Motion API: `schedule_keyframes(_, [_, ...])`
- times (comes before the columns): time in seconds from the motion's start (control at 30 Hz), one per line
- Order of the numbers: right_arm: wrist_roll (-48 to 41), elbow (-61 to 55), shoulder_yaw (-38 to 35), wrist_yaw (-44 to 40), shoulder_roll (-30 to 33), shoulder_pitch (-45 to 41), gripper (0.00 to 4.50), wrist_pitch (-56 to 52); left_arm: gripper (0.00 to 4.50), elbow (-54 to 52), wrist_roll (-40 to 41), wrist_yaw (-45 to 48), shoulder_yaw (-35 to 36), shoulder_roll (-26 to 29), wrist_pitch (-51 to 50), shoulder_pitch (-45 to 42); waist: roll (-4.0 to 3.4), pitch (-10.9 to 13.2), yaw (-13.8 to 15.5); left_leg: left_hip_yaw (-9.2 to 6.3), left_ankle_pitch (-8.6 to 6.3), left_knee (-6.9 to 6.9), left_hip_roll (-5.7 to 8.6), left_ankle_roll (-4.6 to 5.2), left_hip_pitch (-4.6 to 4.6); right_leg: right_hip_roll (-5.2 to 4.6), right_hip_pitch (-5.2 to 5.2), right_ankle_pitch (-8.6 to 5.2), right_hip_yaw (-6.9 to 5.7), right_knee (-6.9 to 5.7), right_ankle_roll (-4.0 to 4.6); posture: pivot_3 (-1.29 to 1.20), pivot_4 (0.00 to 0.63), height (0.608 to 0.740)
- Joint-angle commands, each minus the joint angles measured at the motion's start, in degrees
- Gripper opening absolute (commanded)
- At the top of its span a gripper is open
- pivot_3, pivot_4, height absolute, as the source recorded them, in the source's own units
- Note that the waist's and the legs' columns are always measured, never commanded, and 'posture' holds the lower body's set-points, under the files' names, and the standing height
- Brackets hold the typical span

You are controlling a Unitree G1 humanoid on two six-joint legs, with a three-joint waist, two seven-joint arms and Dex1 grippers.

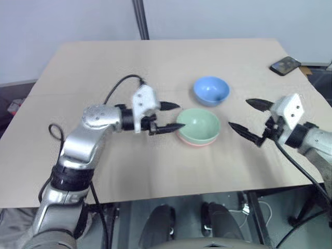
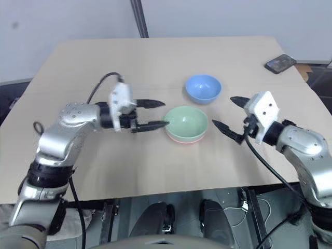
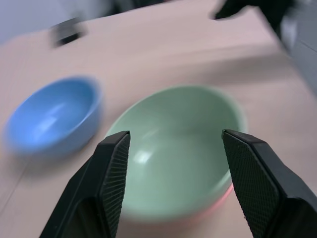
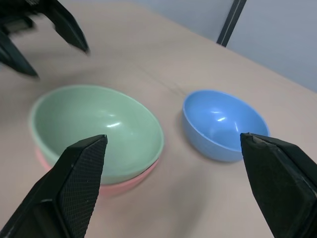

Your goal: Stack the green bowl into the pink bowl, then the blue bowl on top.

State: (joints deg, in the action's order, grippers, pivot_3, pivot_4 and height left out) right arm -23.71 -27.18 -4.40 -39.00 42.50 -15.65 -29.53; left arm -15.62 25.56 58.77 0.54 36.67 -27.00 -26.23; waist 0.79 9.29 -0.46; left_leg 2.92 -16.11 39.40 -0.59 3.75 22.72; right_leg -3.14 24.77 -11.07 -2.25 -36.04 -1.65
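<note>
Currently, on the table:
Table: a pale tan tabletop (image 1: 104, 155) carries all three bowls near its middle.
Green bowl: the green bowl (image 1: 199, 124) sits nested inside the pink bowl, upright, mouth up, its rim standing above the pink one.
Pink bowl: the pink bowl (image 1: 196, 142) shows as a thin salmon edge under the green bowl; in the left wrist view it peeks out below the green wall (image 3: 218, 203).
Blue bowl: the blue bowl (image 1: 211, 90) stands upright on the table just beside the nested pair, on their far side, apart from them with a small strip of table between; it is not stacked.
Left gripper: the left gripper (image 1: 172, 116) hovers just beside the near-left rim of the green bowl, pointing roughly level toward it; its two black fingers (image 3: 106, 183) are spread apart with nothing between them, and one fingertip lies close to the rim, though I cannot tell whether it touches.
Right gripper: the right gripper (image 1: 248, 117) hangs on the other side of the nested bowls, apart from them, aimed toward them; its fingers (image 4: 79, 183) are spread wide and hold nothing.
Phone: a dark phone (image 1: 285, 65) lies near the far right corner of the table, well apart from the bowls.
</note>
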Motion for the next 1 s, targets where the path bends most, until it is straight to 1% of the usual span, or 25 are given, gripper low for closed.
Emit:
schedule_keyframes(0.03, [9.92,13.50,7.31,-1.72,-0.27,-9.19,4.50,8.06,3.13,-5.28,5.15,-3.58,9.35,2.02,-3.57,6.45,0.02,0.02,-0.32,-0.02,0.05,0.00,0.00,-0.09,0.02,-0.01,-0.01,0.00,0.01,0.00,0.00,0.00,0.150,0.740])
schedule_keyframes(0.17, [17.64,32.40,13.84,-4.08,-3.82,-19.84,4.50,18.66,3.13,-9.19,11.43,-3.87,16.25,3.83,-6.73,14.39,0.06,0.04,-0.05,-0.07,0.08,-0.01,0.00,-0.14,0.03,0.02,0.02,0.01,-0.01,-0.05,0.03,0.00,0.150,0.740])
schedule_keyframes(0.2, [19.68,37.24,15.32,-4.45,-4.88,-22.46,4.50,21.77,3.13,-10.10,12.17,-4.32,17.64,4.12,-7.03,16.29,-0.03,0.10,0.15,-0.04,0.09,-0.02,-0.01,-0.15,0.01,0.04,0.03,0.01,-0.01,-0.05,0.04,0.00,0.150,0.740])
schedule_keyframes(0.33, [25.59,51.76,19.80,-6.31,-8.51,-29.95,4.50,31.72,3.13,-13.72,14.45,-6.77,21.44,4.31,-7.92,21.29,-0.01,0.14,0.28,-0.09,0.09,-0.03,0.07,-0.15,0.12,-0.08,0.01,0.03,-0.02,0.04,0.05,0.00,0.150,0.740])
schedule_keyframes(0.43, [29.95,61.92,22.14,-5.19,-11.38,-34.30,4.50,38.72,3.13,-16.37,14.70,-9.35,22.72,4.19,-7.74,23.59,-0.02,0.14,0.06,-0.10,0.09,-0.04,0.07,-0.15,0.15,-0.13,0.02,0.03,-0.02,0.07,0.06,0.00,0.150,0.740])
schedule_keyframes(0.47, [31.12,64.73,22.68,-4.69,-12.09,-35.37,4.11,40.52,3.17,-17.24,15.14,-10.18,23.06,4.03,-7.88,24.06,-0.02,0.14,0.09,-0.10,0.09,-0.04,0.07,-0.16,0.12,-0.12,0.00,0.03,-0.02,0.07,0.07,0.00,0.150,0.740])
schedule_keyframes(0.5, [32.08,67.25,23.09,-4.25,-12.73,-36.37,3.99,41.97,3.17,-18.01,15.39,-10.92,23.43,3.89,-7.87,24.56,-0.02,0.14,-0.01,-0.10,0.09,-0.04,0.07,-0.16,0.12,-0.12,0.00,0.03,-0.02,0.07,0.07,0.00,0.150,0.740])
schedule_keyframes(0.57, [33.91,71.44,23.80,-3.76,-13.49,-37.96,3.34,44.94,3.17,-19.04,15.58,-12.09,23.90,3.93,-7.58,25.50,-0.02,0.14,-0.07,-0.10,0.09,-0.05,0.07,-0.17,0.12,-0.14,0.00,0.04,-0.02,0.06,0.08,0.00,0.150,0.740])
schedule_keyframes(0.63, [35.44,74.58,24.14,-2.97,-13.92,-39.19,2.50,47.78,3.17,-19.50,15.79,-13.17,24.22,3.87,-7.23,26.05,-0.04,0.15,-0.16,-0.10,0.09,-0.05,0.07,-0.17,0.11,-0.16,0.01,0.04,-0.01,0.04,0.09,0.00,0.150,0.740])
schedule_keyframes(0.67, [36.05,75.78,24.16,-2.73,-14.04,-39.70,1.92,49.04,3.17,-19.61,15.89,-13.67,24.31,3.85,-7.09,26.24,-0.04,0.15,-0.21,-0.10,0.09,-0.05,0.07,-0.17,0.11,-0.17,0.00,0.04,-0.02,0.03,0.09,0.00,0.150,0.740])
schedule_keyframes(0.7, [36.71,76.71,24.20,-2.34,-14.10,-40.14,1.59,50.31,3.17,-19.62,15.87,-13.93,24.34,3.83,-6.80,26.57,-0.04,0.15,-0.26,-0.10,0.09,-0.05,0.07,-0.18,0.10,-0.18,0.01,0.04,-0.02,0.03,0.10,0.00,0.150,0.740])
schedule_keyframes(0.77, [37.85,78.05,24.16,-1.50,-14.07,-40.81,0.62,52.44,3.17,-19.68,15.77,-14.31,24.13,3.73,-6.28,27.10,-0.05,0.16,-0.32,-0.10,0.10,-0.06,0.07,-0.19,0.08,-0.17,0.01,0.04,-0.02,0.02,0.10,0.00,0.150,0.740])
schedule_keyframes(0.8, [38.38,78.49,24.11,-1.11,-13.98,-41.05,0.23,53.35,3.17,-19.73,15.76,-14.51,23.91,3.65,-6.05,27.26,-0.05,0.16,-0.33,-0.10,0.10,-0.06,0.07,-0.19,0.08,-0.17,0.01,0.05,-0.01,0.02,0.10,0.00,0.150,0.740])
schedule_keyframes(0.83, [38.97,78.57,24.07,-0.58,-13.72,-41.20,0.11,54.32,3.17,-19.72,15.64,-14.73,23.57,3.52,-5.79,27.31,-0.06,0.17,-0.34,-0.10,0.10,-0.07,0.07,-0.20,0.08,-0.17,0.01,0.05,-0.01,0.01,0.10,0.00,0.150,0.740])
schedule_keyframes(0.9, [39.42,77.78,23.71,-0.77,-12.86,-41.20,0.11,56.09,3.17,-19.43,15.34,-15.10,22.87,3.30,-5.29,27.13,-0.07,0.17,-0.34,-0.09,0.11,-0.08,0.07,-0.20,0.08,-0.21,0.01,0.05,-0.01,0.01,0.10,0.00,0.150,0.740])
schedule_keyframes(1.0, [35.60,72.68,21.22,-5.36,-11.13,-39.94,0.11,56.95,3.17,-18.17,14.95,-15.48,21.96,2.89,-4.45,26.44,-0.14,0.21,-0.26,-0.10,0.11,-0.09,0.07,-0.20,0.08,-0.40,0.01,0.05,-0.03,0.01,0.10,0.00,0.150,0.740])
